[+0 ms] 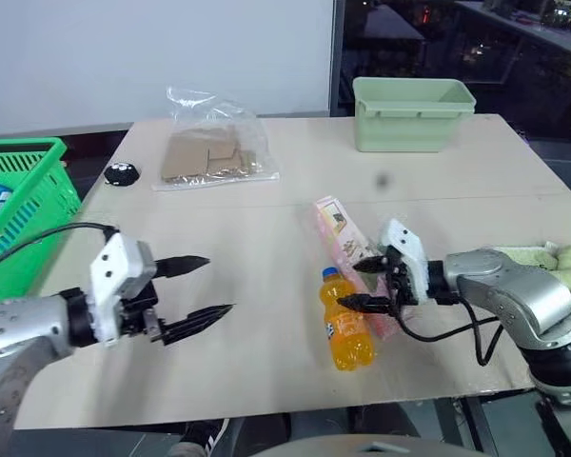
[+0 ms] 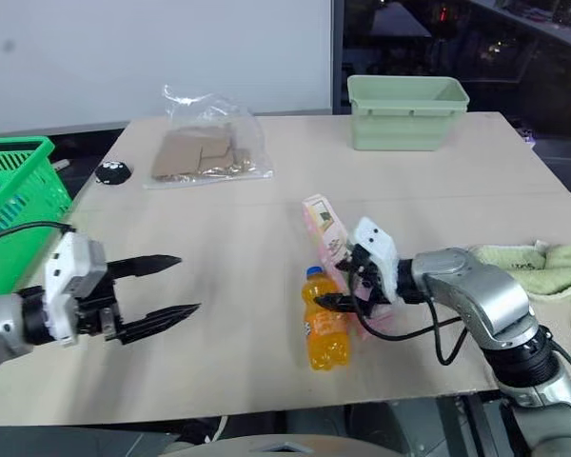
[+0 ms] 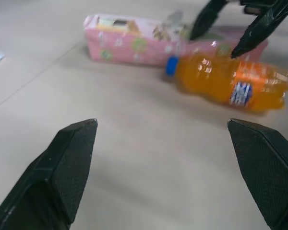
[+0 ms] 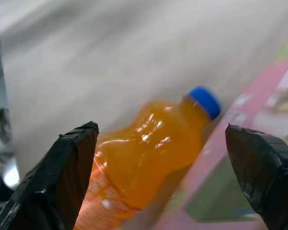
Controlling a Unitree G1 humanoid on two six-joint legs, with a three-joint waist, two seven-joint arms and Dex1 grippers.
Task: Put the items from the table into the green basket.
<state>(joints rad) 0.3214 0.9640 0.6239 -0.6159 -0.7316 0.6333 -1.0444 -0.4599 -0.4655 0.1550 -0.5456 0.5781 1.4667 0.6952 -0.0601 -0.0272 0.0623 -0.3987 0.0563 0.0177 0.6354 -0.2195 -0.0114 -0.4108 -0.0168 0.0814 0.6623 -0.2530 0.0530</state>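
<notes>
An orange soda bottle with a blue cap lies on its side on the beige table, near the front. It rests against a long pink carton. My right gripper is open, one finger over the carton and the other by the bottle's shoulder; in the right wrist view the bottle lies between the two fingers. My left gripper is open and empty above the table, well to the left of the bottle, pointing toward it. The green basket stands off the table's left edge.
A pale green tub sits at the table's far right. A clear plastic bag of cardboard pieces and a small black object lie at the far left. A green towel lies at the right edge.
</notes>
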